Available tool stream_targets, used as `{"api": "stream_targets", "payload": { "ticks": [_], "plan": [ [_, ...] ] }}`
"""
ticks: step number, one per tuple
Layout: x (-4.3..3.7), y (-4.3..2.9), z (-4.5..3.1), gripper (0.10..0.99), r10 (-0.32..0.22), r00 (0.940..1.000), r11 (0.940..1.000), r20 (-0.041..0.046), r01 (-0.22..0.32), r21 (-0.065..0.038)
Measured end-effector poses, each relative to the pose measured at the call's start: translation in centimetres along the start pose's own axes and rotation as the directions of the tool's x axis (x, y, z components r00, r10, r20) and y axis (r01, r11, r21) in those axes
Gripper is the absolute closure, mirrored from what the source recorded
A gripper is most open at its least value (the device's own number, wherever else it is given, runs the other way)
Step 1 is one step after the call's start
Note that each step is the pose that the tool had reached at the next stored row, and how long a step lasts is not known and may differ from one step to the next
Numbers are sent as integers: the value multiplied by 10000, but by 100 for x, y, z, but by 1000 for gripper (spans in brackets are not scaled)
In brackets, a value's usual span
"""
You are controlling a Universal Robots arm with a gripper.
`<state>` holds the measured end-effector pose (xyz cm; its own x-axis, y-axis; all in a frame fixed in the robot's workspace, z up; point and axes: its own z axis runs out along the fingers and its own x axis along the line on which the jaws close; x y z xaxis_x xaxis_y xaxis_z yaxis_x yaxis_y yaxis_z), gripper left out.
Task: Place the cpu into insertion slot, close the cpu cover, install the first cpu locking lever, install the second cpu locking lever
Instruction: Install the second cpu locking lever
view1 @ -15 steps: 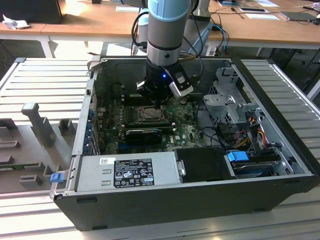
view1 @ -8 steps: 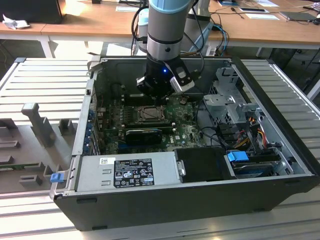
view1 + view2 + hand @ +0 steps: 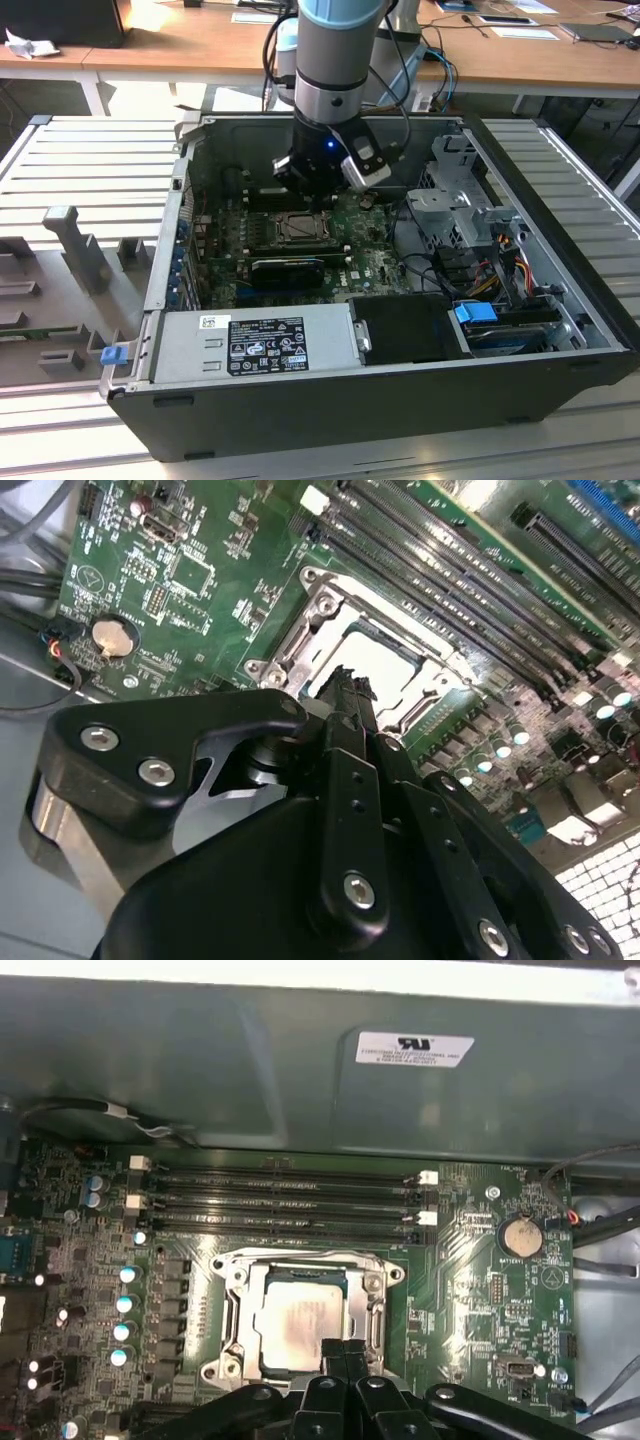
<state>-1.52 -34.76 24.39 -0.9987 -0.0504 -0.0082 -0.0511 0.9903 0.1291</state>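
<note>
The cpu (image 3: pixel 298 1322), a pale square chip, lies in the insertion slot (image 3: pixel 299 230) on the green board. The cpu cover (image 3: pixel 238 1290), a silver frame with a square window, lies flat around the chip. In the second wrist view the cpu (image 3: pixel 385 658) glares bright inside the cover (image 3: pixel 298 652). My gripper (image 3: pixel 343 1346) hangs just above the socket's near edge, its two black fingers pressed together with nothing between them. In the exterior view the gripper (image 3: pixel 318 205) hovers inside the open computer case, right over the socket. I cannot make out how the locking levers stand.
Long black memory slots (image 3: pixel 280 1200) run beside the socket. A coin battery (image 3: pixel 520 1235) sits on the board. The grey power supply (image 3: pixel 255 345) fills the case's front, with a metal drive cage (image 3: pixel 465 200) and loose cables (image 3: pixel 480 265) at the exterior view's right.
</note>
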Motion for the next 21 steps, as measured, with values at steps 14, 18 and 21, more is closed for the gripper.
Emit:
{"api": "stream_targets", "payload": {
  "ticks": [14,18,21],
  "plan": [
    [19,-231,25,980,17,9999,10000,-126,-17,-18],
    [59,-270,32,980,15,9999,10000,-125,-16,-72],
    [129,-346,27,980,6,9999,9999,-124,-7,-112]
  ]
}}
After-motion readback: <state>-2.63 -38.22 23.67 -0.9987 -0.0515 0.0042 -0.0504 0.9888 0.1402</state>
